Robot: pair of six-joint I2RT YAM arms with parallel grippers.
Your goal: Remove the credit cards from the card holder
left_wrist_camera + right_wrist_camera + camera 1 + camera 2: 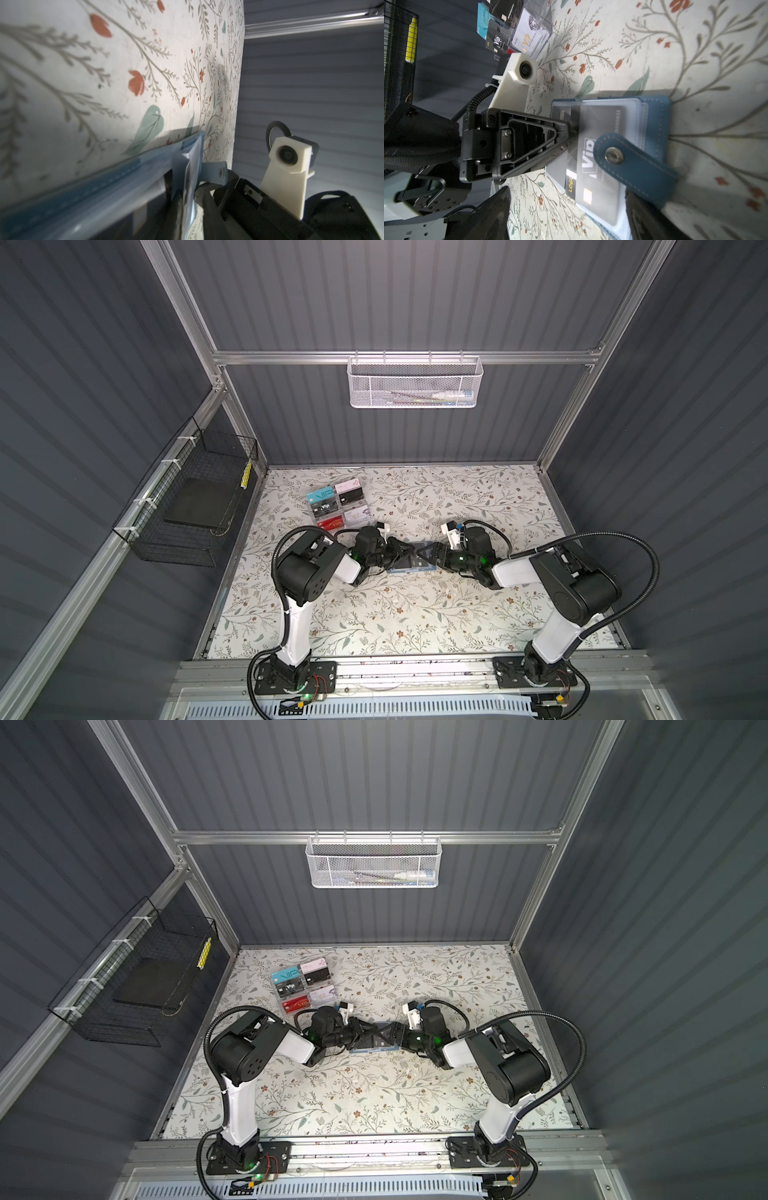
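The holder (409,567) lies open and flat in the middle of the bench (415,614), and my two grippers meet over it from either side in both top views. It is slate-blue with a leathery grain and pale stitching along its rounded edges. Inside it sit cloudy, glossy plastic sleeves (636,113). Through the top sleeve shows a card (602,122), a thin matte black rectangle with white "Vip" lettering and a small gold chip. The tab (631,166), a rounded blue strap with a dull metal stud (613,155), reaches slantwise over the card. My left gripper (570,134), with black triangular open-frame fingers, has its tip at the sleeve's open edge. The fingers overlap in the right wrist view, so I cannot tell whether they are pressed together or pinching anything. My right gripper (428,558) stands spread wide at the holder's tab end. Its dark fingers are blurred in its own wrist view, and the tab's end lies just beside one of them. At the far left of the bench a clear acrylic rack (338,506) shows glossy teal, black, red and white faces. The cloth (104,93) on the bench is pale, printed with grey sprigs and rust-red flowers.
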